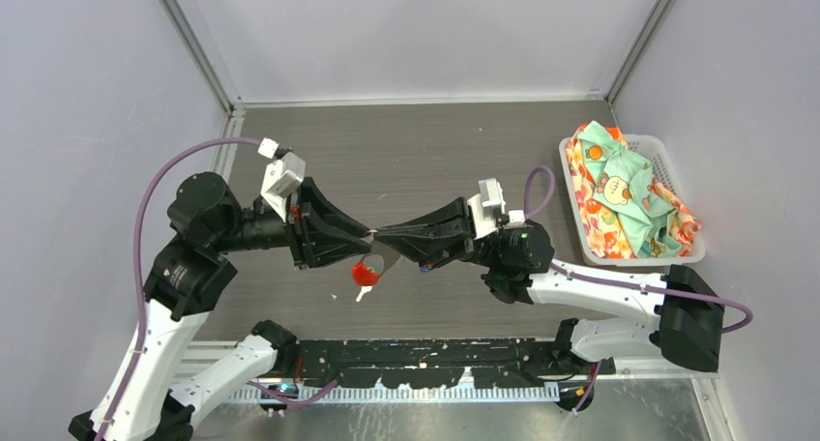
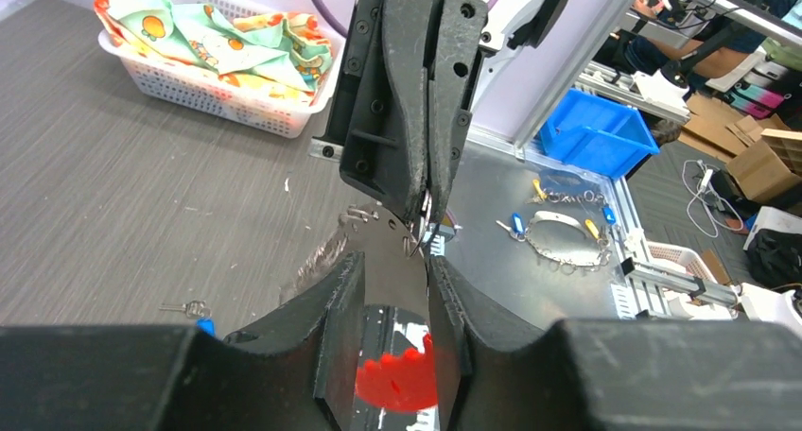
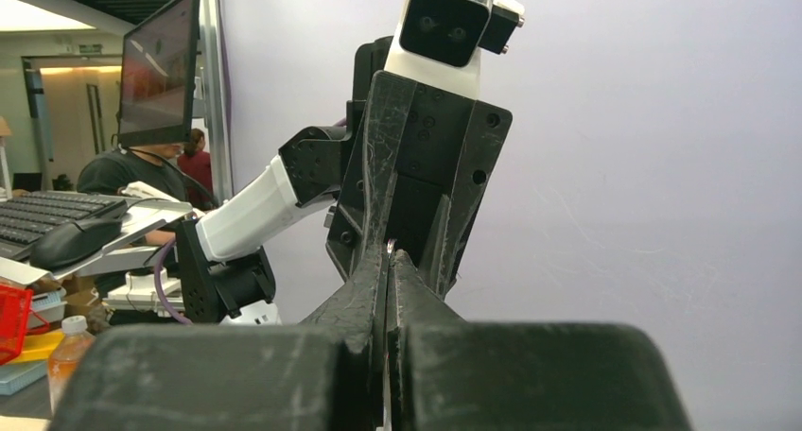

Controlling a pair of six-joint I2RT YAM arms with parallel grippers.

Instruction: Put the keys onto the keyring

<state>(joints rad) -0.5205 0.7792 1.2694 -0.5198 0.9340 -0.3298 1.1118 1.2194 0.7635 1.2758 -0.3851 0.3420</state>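
Below the fingertips of the two grippers, the red part of the keyring [image 2: 402, 388] is seen. The left fingers are set apart with a gap, and something shiny is seen in that gap. Whether it is being squeezed cannot be told.

Just past the left fingertips, the right gripper [image 2: 422, 225] is found, tip to tip with the left one. Its jaws are pressed tight together. A thin bit of wire, likely the keyring's metal end, is pinched at the very tip.

Further off, to the left of the left gripper and down on the table [image 2: 113, 223], the keys [image 2: 192, 310] are seen lying, one with a blue head. Far behind the right gripper, a basket [image 2: 203, 102] of cloths is seen.

The keyring is judged to be light, floppy and slippery, so it is best held by the stiff red part. The keys are tiny, hard and flat. Each is best picked up by its plastic head, with the hole kept free.
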